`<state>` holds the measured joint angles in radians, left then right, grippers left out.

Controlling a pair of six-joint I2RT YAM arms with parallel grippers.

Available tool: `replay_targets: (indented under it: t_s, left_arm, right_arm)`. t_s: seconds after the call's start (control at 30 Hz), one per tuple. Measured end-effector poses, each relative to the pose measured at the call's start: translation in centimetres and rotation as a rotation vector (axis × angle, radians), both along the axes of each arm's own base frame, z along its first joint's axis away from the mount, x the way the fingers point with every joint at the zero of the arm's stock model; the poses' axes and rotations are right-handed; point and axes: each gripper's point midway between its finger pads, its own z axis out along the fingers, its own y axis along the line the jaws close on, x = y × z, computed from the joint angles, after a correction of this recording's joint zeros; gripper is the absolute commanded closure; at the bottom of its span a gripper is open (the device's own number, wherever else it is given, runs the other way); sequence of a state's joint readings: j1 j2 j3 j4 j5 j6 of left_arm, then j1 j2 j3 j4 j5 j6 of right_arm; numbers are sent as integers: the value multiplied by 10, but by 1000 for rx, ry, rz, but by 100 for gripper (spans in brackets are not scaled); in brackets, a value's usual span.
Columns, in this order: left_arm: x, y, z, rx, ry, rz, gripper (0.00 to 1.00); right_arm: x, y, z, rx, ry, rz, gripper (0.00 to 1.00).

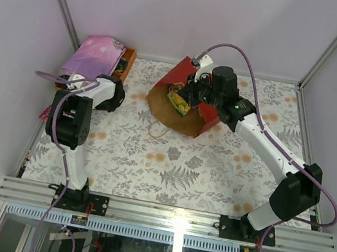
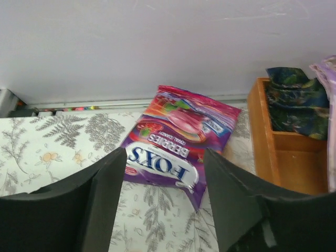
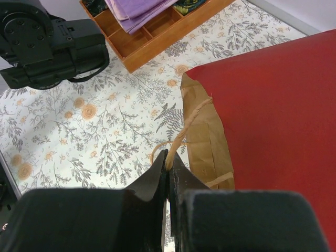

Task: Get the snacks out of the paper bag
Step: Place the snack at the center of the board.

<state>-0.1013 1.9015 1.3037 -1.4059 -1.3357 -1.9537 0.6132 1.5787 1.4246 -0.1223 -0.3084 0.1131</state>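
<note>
The paper bag [image 1: 172,76], red outside and brown inside, lies at the back middle of the table with its mouth held up. My right gripper [image 3: 169,157] is shut on its twisted paper handle [image 3: 190,122], above the red wall [image 3: 278,121]. A green-yellow snack packet [image 1: 178,100] shows inside the mouth. At the far left, a purple Fox's berries packet [image 2: 176,139] lies flat on the table by the wall. My left gripper [image 2: 165,157] is open, its black fingers [image 2: 107,184] either side of the packet's near end and apart from it.
A wooden tray [image 2: 262,131] stands right of the purple packet at the back left [image 1: 127,61]. It holds a folded pink-purple cloth [image 1: 96,54] and a dark patterned packet [image 2: 294,105]. The left arm [image 3: 47,47] is low beside the tray. Walls close in the back and sides.
</note>
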Motion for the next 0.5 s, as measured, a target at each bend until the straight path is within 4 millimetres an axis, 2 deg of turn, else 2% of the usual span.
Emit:
replay_targets:
  t_s: [0.03,0.07,0.13,0.2,0.27,0.33,0.4,0.5]
  left_arm:
    - [3,-3,1,1,14,-11,5]
    - [7,-7,2,3,33,-32,0]
    - [18,-21,7,17,57,-91,0]
    - [32,-45,14,38,86,-179,0]
    - [49,-79,22,63,124,-299,0]
    - [67,-125,25,75,180,-445,0]
    - [82,-175,10,8,262,-620,0]
    - [89,-227,-14,-155,334,-888,0]
  right_arm:
    - [0,0,0,1,1,0,100]
    - [0,0,0,1,2,0,100]
    - [0,0,0,3,4,-1,100]
    - [0,0,0,5,7,-2,100]
    - [-1,0,0,7,9,-3,100]
    - [-1,0,0,8,12,-5,100]
    - [-1,0,0,9,14,-6,100]
    - [-1,0,-2,2,18,-6,100]
